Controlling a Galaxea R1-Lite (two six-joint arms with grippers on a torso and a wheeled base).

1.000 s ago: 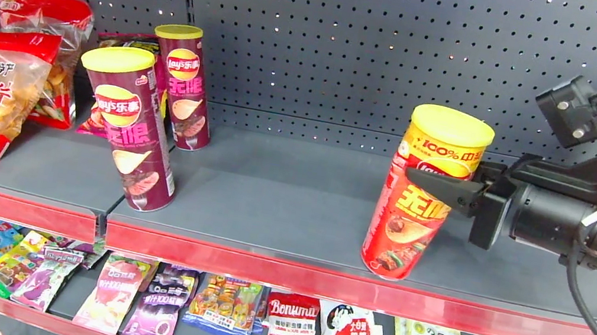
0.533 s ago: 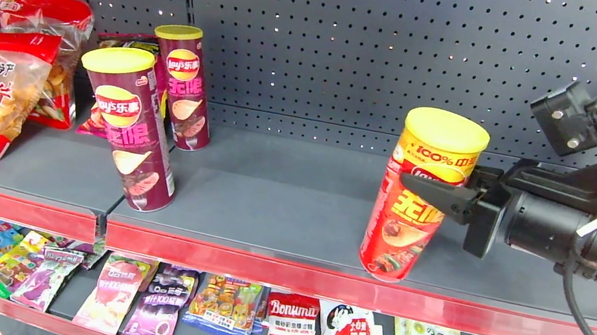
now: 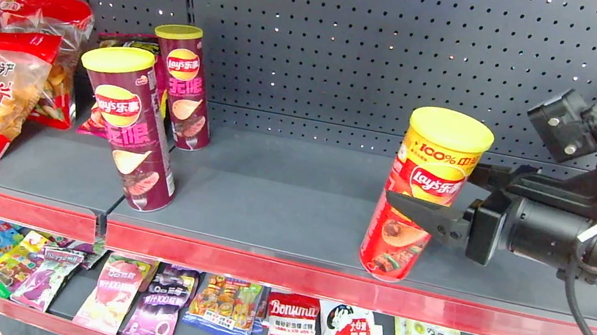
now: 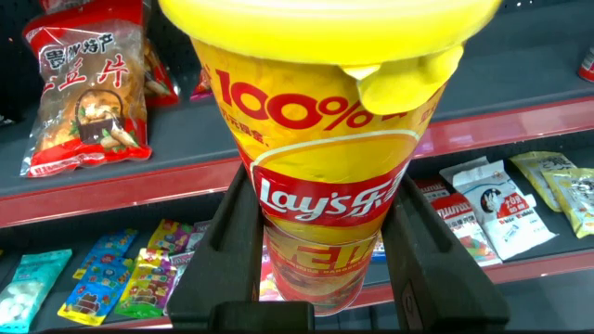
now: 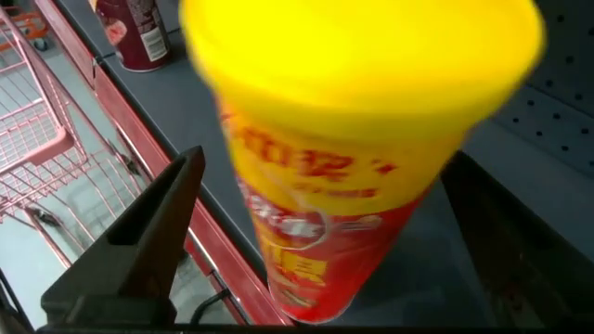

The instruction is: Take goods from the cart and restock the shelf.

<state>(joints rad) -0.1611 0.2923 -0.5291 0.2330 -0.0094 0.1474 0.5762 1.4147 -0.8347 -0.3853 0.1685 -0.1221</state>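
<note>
Here, our right gripper (image 3: pixel 433 186) has its jaws spread either side of the red, yellow-lidded chips can (image 3: pixel 435 153), upright near the shelf's (image 3: pixel 281 201) front edge. Our left gripper (image 4: pixel 325 213) pinches a second chips can (image 4: pixel 325 121), facing that shelf.

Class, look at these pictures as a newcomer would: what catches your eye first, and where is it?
A red chip can with a yellow lid stands near the front edge of the grey shelf, the right end effector open around it. The left end effector grips a matching can out before the shelves.
</note>
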